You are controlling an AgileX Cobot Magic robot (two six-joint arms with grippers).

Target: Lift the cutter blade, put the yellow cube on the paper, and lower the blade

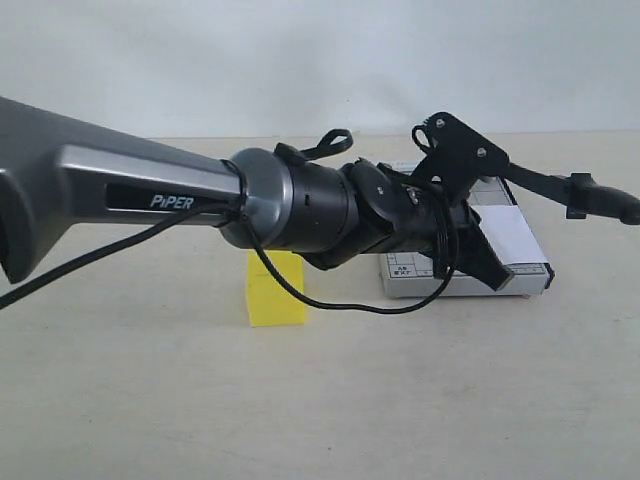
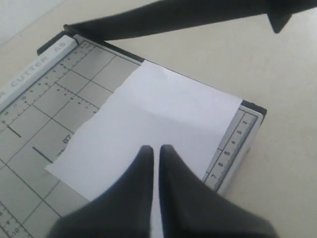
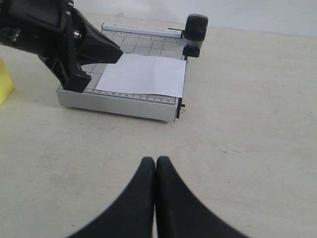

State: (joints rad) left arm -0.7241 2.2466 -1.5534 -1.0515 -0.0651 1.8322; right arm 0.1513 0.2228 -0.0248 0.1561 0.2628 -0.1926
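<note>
Yellow cube [image 1: 276, 290] sits nearest on the worktop [image 1: 320, 400], beside the trimmer [image 3: 119, 101]; placement is outstanding. Right end effector [image 3: 155, 166]: clenched, empty. Left end effector [image 2: 154, 148]: clenched, empty, above the paper [image 2: 158, 119]. Cutter blade [image 2: 188, 17] stands raised; lowering remains.

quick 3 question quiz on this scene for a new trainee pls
1. True or false: the yellow cube sits on the paper.
2. The left gripper is: A open; B shut on the cube; C shut, empty.
3. Fill in: the cutter blade is ___ off the trimmer board.
Key: 1 false, it stands on the table beside the trimmer board. 2 C. 3 raised.
</note>
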